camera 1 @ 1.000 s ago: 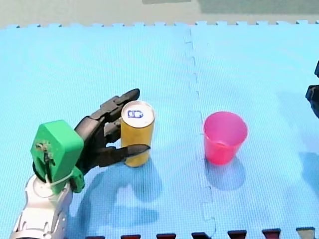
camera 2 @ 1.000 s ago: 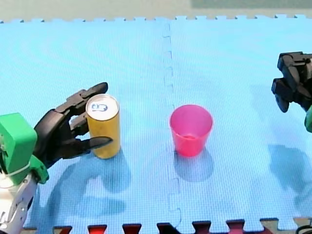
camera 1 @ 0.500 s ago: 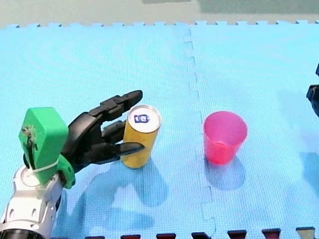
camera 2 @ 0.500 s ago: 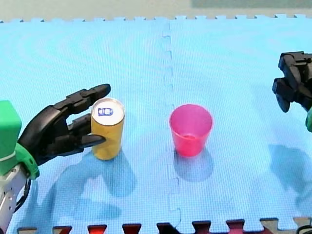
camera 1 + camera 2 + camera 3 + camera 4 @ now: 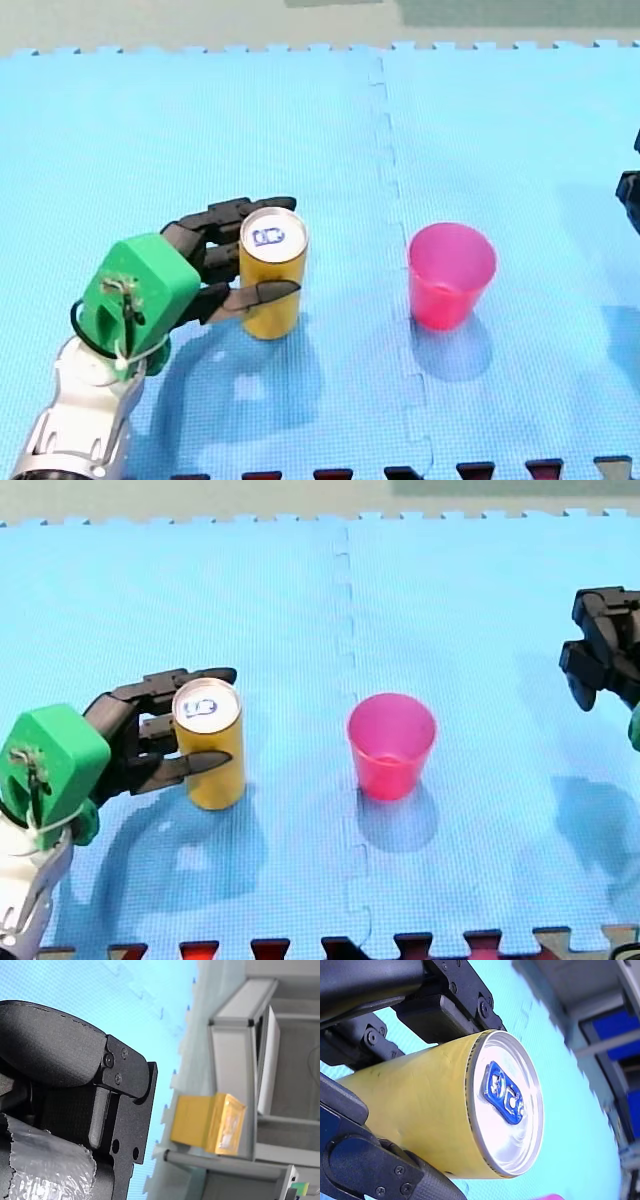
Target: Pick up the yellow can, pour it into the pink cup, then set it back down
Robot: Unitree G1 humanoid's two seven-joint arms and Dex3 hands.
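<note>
the left hand [image 5: 205, 272] is closed around the yellow can [image 5: 272, 285], with fingers [image 5: 235, 212] wrapped behind its upper part and the thumb across its front. the can is upright, top up, near the pink cup [image 5: 450, 276] on the cup's left-arm side, with a strip of bare mat [image 5: 500, 130] between them. i cannot tell whether its base touches the mat. the second wrist view shows the can's silver top [image 5: 507, 1110] pressed against the fingers [image 5: 445, 1005]. the mat's seam [image 5: 390, 180] runs just beside the cup, on the can's side. the toothed far edge lies well beyond the cup. the right hand [image 5: 603, 645] sits well off the cup's other side; open or closed, i cannot tell.
</note>
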